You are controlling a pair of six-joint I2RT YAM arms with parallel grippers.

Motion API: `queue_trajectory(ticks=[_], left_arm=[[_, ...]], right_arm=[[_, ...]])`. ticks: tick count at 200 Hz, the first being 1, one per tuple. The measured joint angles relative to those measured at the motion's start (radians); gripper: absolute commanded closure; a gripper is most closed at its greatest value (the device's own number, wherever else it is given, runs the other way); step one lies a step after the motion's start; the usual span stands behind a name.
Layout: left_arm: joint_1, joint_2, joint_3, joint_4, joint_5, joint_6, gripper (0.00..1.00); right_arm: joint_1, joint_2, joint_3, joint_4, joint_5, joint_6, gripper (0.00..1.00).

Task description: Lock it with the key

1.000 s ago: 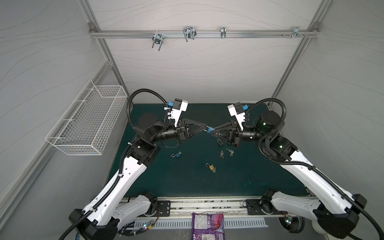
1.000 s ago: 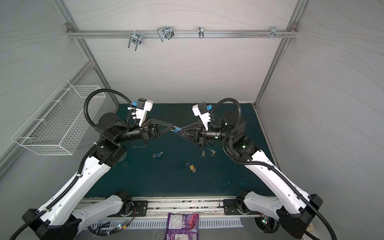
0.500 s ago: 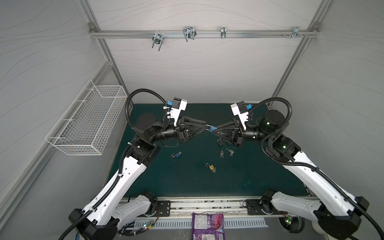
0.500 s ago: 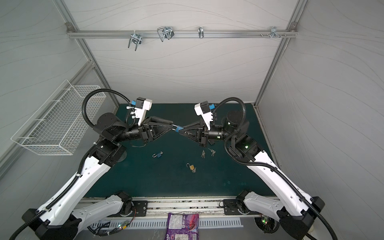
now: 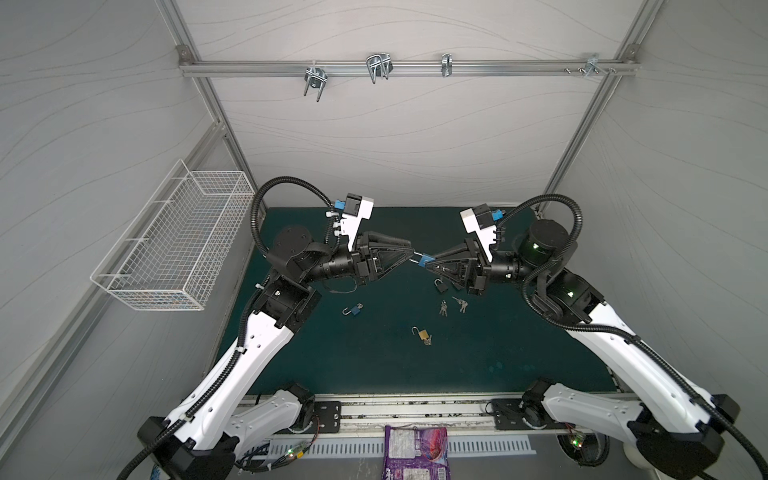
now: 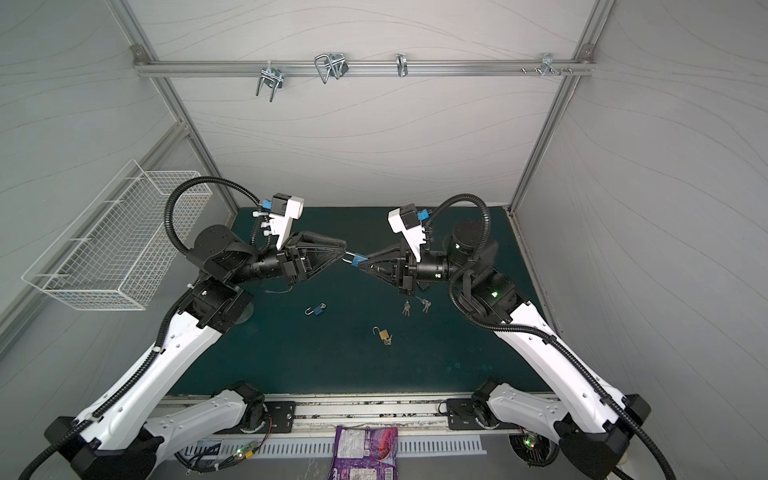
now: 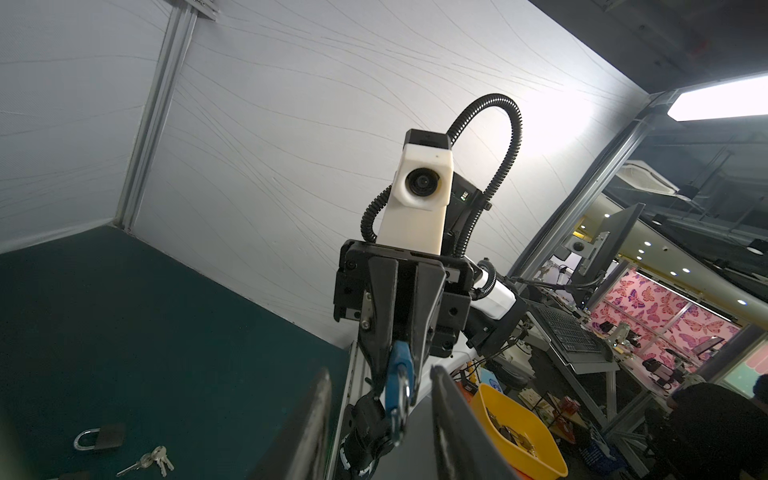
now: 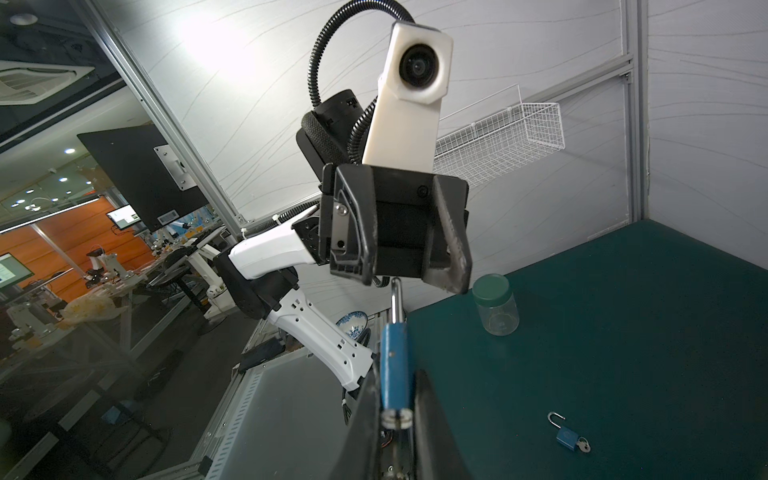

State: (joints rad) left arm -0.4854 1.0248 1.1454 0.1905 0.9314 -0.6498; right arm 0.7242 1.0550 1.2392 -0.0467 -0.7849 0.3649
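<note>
the small blue metal padlock (image 5: 424, 261) is up in mid-air above the dark green tabletop (image 5: 374, 365), between the two arms. the right arm's fingers (image 8: 436, 436) are clenched on its flat body. its bare steel shackle (image 8: 396, 299) points out toward the left arm's fingers (image 8: 453, 249). those stand apart, released, on either side of the shackle's tip and not pinching it. i cannot tell whether the shackle is clicked home. a silvery bit at the keyhole end may be a key, but it is too blurred to be sure. loose silver keys (image 5: 443, 307) lie on the tabletop below.

the padlock looks small, rigid and dense for its size, so it should not bend or break. its painted faces are probably smooth enough to twist under a turning key. the body's two broad faces seem the best hold, leaving the keyhole end and shackle free. the thin round shackle would likely roll or swing in a pinch, so it suits pushing rather than carrying.
</note>
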Motion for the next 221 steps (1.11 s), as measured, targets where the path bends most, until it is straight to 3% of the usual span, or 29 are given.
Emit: queue_trajectory(ticks=[65,124,161,221], left_arm=[[0.000,0.000,0.000,-0.008,0.008,0.010,0.74],[0.000,0.008,0.001,-0.010,0.027,0.016,0.79],[0.000,0.010,0.002,-0.015,0.039,0.024,1.00],[-0.001,0.010,0.003,-0.025,0.041,0.048,1.00]], right_arm=[[0.000,-0.014,0.000,-0.004,0.014,-0.010,1.00],[0.000,-0.006,0.000,-0.007,0.017,-0.010,1.00],[-0.002,0.005,0.000,-0.008,0.018,-0.010,1.00],[-0.003,0.008,0.004,-0.007,0.009,0.003,1.00]])
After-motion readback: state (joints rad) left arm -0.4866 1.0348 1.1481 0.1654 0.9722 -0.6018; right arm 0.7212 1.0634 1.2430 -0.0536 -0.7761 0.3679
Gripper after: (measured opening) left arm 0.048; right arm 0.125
